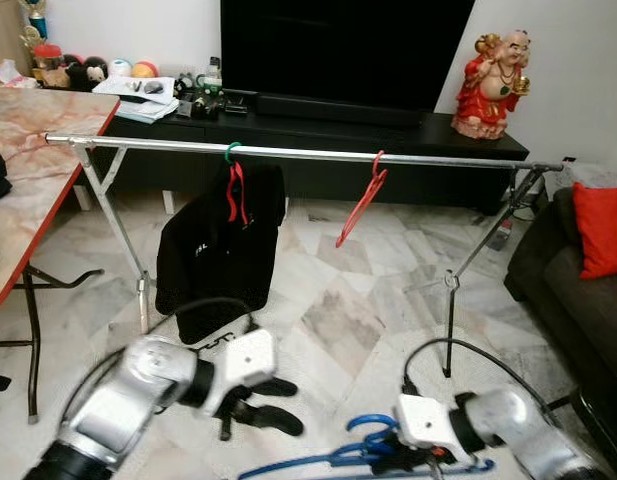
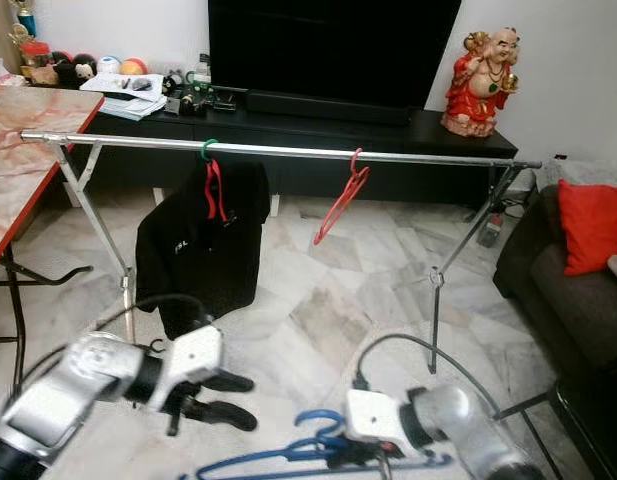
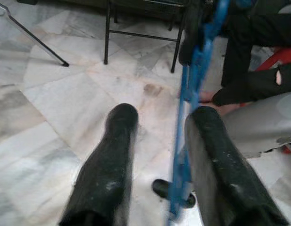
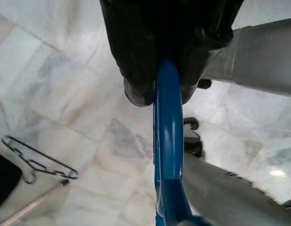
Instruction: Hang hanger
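A blue hanger [image 1: 328,460] lies level low in front of me, hook [image 1: 373,424] up. My right gripper [image 1: 413,462] is shut on its bar; in the right wrist view the fingers [image 4: 136,70] pinch the blue bar [image 4: 168,141]. My left gripper [image 1: 291,406] is open just left of the hanger. In the left wrist view the blue bar [image 3: 192,84] crosses the gap close to one finger [image 3: 216,155]. Ahead, a metal rail [image 1: 308,152] carries a black shirt [image 1: 213,255] on a green hanger and an empty red hanger [image 1: 360,205].
The rail's stand legs [image 1: 118,240] [image 1: 468,260] rest on the marble floor. A marble-topped table [image 1: 28,150] is at the left and a dark sofa [image 1: 553,275] with a red cushion [image 1: 600,228] at the right. A TV cabinet [image 1: 318,125] runs behind the rail.
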`<state>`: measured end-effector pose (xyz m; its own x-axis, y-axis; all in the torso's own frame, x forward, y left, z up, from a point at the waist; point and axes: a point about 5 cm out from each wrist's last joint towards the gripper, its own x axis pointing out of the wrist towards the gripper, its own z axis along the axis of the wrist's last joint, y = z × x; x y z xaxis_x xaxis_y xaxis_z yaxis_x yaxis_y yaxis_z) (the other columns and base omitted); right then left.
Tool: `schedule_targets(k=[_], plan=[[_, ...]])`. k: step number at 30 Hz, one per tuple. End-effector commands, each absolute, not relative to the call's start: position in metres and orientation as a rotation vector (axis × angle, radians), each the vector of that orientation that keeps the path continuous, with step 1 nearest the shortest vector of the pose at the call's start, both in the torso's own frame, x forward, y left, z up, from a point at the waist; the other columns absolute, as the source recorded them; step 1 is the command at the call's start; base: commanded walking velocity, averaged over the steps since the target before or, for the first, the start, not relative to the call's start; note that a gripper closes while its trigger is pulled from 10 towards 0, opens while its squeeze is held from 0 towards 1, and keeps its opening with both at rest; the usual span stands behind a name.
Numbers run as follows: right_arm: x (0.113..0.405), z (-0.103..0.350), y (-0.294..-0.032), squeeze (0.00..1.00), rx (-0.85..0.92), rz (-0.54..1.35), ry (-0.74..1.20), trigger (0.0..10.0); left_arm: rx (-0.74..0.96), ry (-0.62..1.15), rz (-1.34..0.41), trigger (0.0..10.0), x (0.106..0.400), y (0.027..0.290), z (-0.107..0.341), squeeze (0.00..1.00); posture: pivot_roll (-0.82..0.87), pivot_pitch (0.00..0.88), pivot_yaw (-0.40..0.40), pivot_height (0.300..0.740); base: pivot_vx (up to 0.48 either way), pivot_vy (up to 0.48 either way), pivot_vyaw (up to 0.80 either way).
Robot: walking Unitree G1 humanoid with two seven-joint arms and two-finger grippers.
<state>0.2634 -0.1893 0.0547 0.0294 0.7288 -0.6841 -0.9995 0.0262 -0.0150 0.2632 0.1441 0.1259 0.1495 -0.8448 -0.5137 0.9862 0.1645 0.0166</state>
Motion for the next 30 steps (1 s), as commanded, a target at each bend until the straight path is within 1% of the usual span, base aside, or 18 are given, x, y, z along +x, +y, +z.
schedule_targets(k=[1,3,4,5,6,7,8,9,12,15,16,18,19,20,21,22,24,30], plan=[[0.266,0.058,-0.205,0.00,-0.555,1.365,0.587,0.0,0.393,0.448,-1.332,10.0,0.261,0.153,0.126,1.00,0.09,0.000,-0.118,0.740,0.000,0.000,0.00],[0.266,0.055,-0.221,0.00,-0.495,1.229,0.583,0.0,0.354,0.494,-1.234,10.0,0.259,0.172,0.113,1.00,0.08,0.000,-0.111,0.740,0.000,0.000,0.00],[0.268,0.054,-0.228,0.00,-0.465,1.144,0.572,0.0,0.349,0.507,-1.154,10.0,0.261,0.181,0.104,0.17,0.08,0.000,-0.110,0.740,0.000,0.000,0.00],[0.270,0.053,-0.233,0.00,-0.444,1.060,0.555,0.0,0.344,0.519,-1.058,10.0,0.263,0.191,0.094,0.00,0.08,0.000,-0.105,0.740,0.000,0.000,0.00],[0.271,0.052,-0.236,0.00,-0.434,1.010,0.545,0.0,0.344,0.525,-0.999,10.0,0.265,0.196,0.088,0.00,0.08,0.000,-0.105,0.740,0.000,0.000,0.00],[0.274,0.049,-0.240,0.00,-0.387,0.900,0.528,0.0,0.325,0.558,-0.858,10.0,0.268,0.207,0.073,0.00,0.08,0.000,-0.099,0.740,0.000,0.000,0.00],[0.275,0.047,-0.242,0.00,-0.354,0.829,0.520,0.0,0.313,0.583,-0.768,10.0,0.269,0.215,0.063,0.00,0.08,0.000,-0.099,0.740,0.000,0.000,0.00],[0.277,0.041,-0.243,0.00,-0.286,0.672,0.490,0.0,0.271,0.655,-0.558,10.0,0.266,0.233,0.037,0.00,0.07,0.000,-0.089,0.740,0.000,0.000,0.00],[0.275,0.025,-0.242,0.00,-0.136,0.437,0.511,0.0,0.179,0.785,-0.322,10.0,0.242,0.250,-0.003,0.00,0.07,0.000,-0.075,0.740,0.000,0.000,0.00],[0.268,0.008,-0.239,0.00,0.000,0.255,0.563,0.0,0.099,0.875,-0.183,10.0,0.214,0.254,-0.033,0.00,0.06,0.000,-0.067,0.740,0.000,0.000,0.00],[0.265,0.000,-0.236,0.00,0.063,0.168,0.584,0.0,0.059,0.924,-0.133,10.0,0.198,0.254,-0.046,0.00,0.06,0.000,-0.061,0.740,0.000,0.000,0.00],[0.264,-0.003,-0.234,0.00,0.076,0.137,0.583,0.0,0.052,0.949,-0.115,10.0,0.191,0.253,-0.052,0.00,0.06,0.000,-0.057,0.740,0.000,0.000,0.00],[0.262,-0.008,-0.228,0.00,0.087,0.089,0.590,2.2,0.025,1.005,-0.082,10.0,0.173,0.251,-0.064,0.00,0.06,0.000,-0.056,0.740,0.000,0.000,0.00],[0.262,-0.008,-0.228,0.00,0.087,0.089,0.590,2.2,0.025,1.005,-0.082,10.0,0.173,0.251,-0.064,0.00,0.06,0.000,-0.056,0.740,0.000,0.000,0.00],[0.262,-0.010,-0.221,0.00,0.095,0.079,0.594,9.7,0.002,1.046,-0.056,10.0,0.159,0.248,-0.072,0.00,0.06,0.000,-0.056,0.740,0.000,0.000,0.00],[0.262,-0.011,-0.215,0.00,0.106,0.082,0.590,10.0,-0.021,1.077,-0.035,10.0,0.148,0.246,-0.079,0.00,0.06,0.000,-0.056,0.740,0.000,0.000,0.00],[0.267,-0.008,-0.206,0.00,0.130,0.072,0.549,10.0,-0.055,1.122,0.020,10.0,0.131,0.241,-0.088,0.00,0.06,0.000,-0.060,0.740,0.000,0.000,0.00],[0.277,0.002,-0.210,0.00,0.187,-0.079,0.479,10.0,-0.074,1.129,0.069,10.0,0.123,0.236,-0.096,0.00,0.08,0.000,-0.072,0.740,0.084,0.000,0.00]])
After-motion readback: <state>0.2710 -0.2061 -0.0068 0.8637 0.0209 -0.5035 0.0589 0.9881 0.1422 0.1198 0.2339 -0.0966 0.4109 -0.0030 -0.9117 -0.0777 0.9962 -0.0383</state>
